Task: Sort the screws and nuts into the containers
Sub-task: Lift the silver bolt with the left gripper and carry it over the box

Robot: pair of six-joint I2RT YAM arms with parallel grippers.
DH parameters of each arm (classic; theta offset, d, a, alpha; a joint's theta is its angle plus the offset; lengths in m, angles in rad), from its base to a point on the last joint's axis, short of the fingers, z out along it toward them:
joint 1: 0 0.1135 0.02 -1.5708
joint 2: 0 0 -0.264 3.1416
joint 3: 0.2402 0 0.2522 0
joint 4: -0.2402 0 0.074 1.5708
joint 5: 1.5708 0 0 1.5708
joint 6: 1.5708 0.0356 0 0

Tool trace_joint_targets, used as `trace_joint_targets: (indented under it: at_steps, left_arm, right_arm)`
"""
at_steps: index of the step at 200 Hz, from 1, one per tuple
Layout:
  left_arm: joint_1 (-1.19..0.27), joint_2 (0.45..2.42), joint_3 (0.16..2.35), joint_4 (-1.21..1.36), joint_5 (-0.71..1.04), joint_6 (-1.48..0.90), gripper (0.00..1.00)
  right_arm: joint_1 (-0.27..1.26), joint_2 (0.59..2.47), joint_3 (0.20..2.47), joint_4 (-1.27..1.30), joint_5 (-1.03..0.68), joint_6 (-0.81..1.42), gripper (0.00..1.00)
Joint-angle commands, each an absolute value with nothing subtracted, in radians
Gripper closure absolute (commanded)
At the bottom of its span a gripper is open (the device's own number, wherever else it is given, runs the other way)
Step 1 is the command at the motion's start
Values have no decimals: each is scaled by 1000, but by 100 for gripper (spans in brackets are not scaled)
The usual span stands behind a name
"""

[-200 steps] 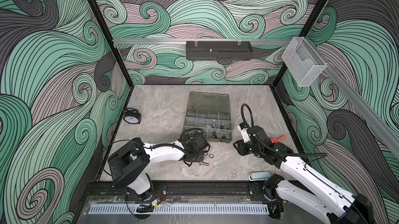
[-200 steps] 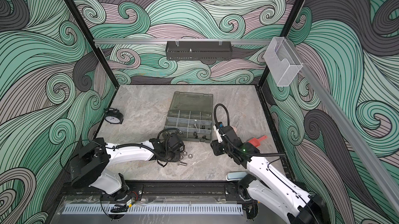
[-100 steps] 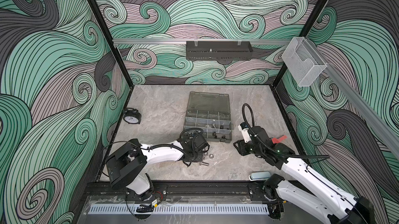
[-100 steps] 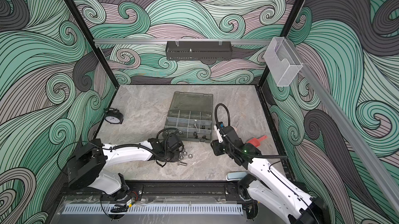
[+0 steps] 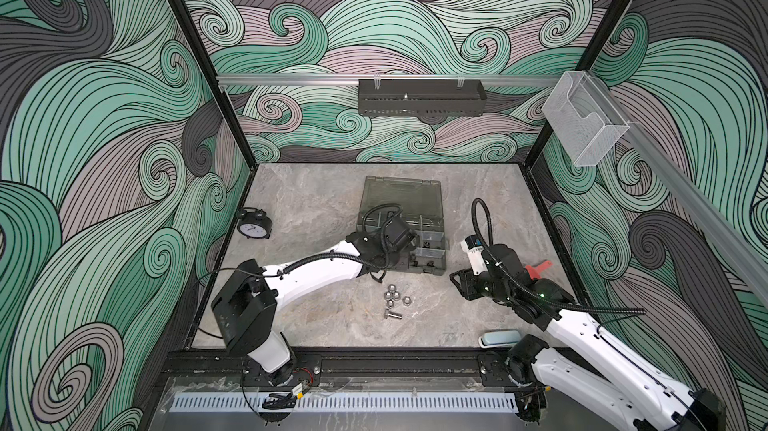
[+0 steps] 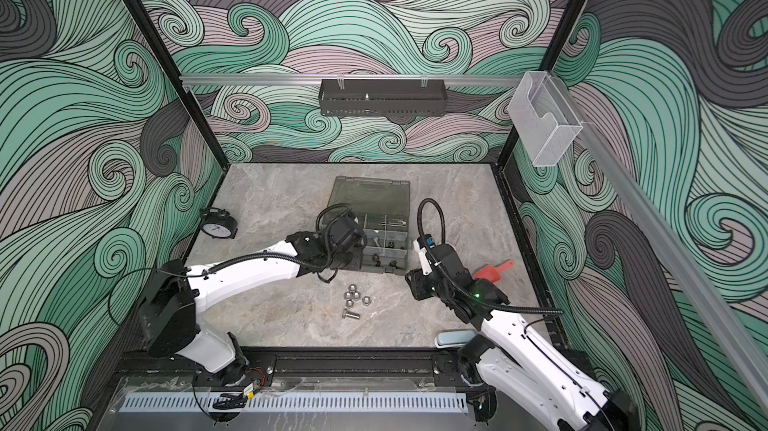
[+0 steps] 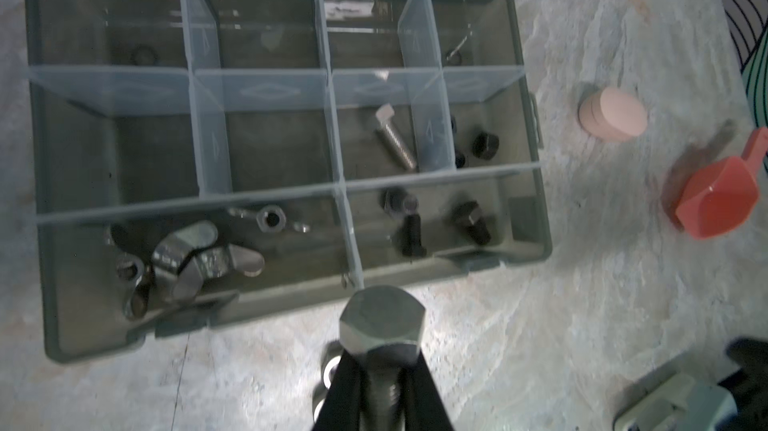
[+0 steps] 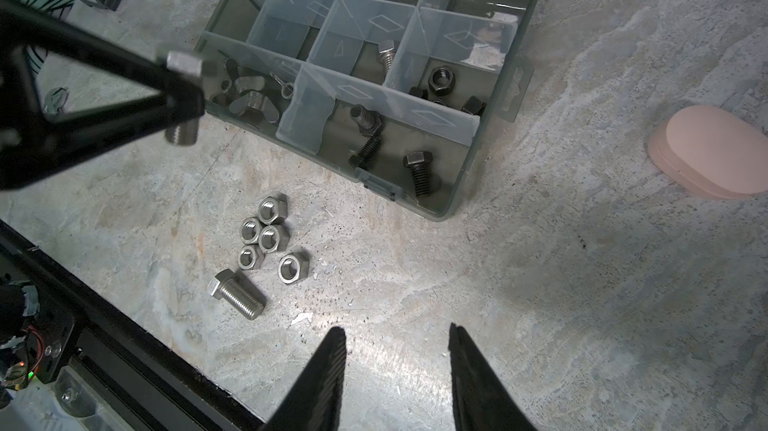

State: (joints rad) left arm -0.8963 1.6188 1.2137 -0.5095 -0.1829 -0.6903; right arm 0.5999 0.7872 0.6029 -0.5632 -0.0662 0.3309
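My left gripper (image 7: 381,360) is shut on a silver screw (image 7: 380,325), gripped by its threaded shank with the hex head sticking out past the fingertips. It hangs just above the near wall of the grey-green organizer case (image 7: 291,304), whose containers hold a silver screw (image 7: 395,142), black nuts (image 7: 484,144), black screws (image 7: 471,221) and wing nuts (image 7: 187,258). On the table in front of the case lie several silver nuts (image 8: 268,235) and one silver screw (image 8: 237,294). To their right, my right gripper (image 8: 397,329) stands open over bare table, nothing between its fingers.
A red scoop (image 5: 538,269) and a stack of pink discs (image 8: 715,150) lie right of the case. An alarm clock (image 5: 254,225) stands at the left wall. A light-blue object (image 5: 500,337) lies at the front edge. The case lid (image 5: 401,196) lies open at the back.
My left gripper shut on a silver screw at the pile, then lifted it and carried it back toward the organizer case. The right arm has hardly moved.
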Motion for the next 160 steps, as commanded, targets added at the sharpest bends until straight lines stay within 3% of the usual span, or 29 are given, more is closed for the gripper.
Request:
trace_joint_targets:
  at_steps: [1,69,160]
  left_arm:
    - [-841,1732,1344,-532,-152,-600,85]
    - [-754,2075,1738,-665,-18,-549,86]
    - [-749,2085,1657,-556,66,-583,85]
  right_arm:
    - [598,766,574,-564,-85,363,58]
    - [597,705,550,-585,-106,381,58]
    - [597,757,554,-571,-120,370,58]
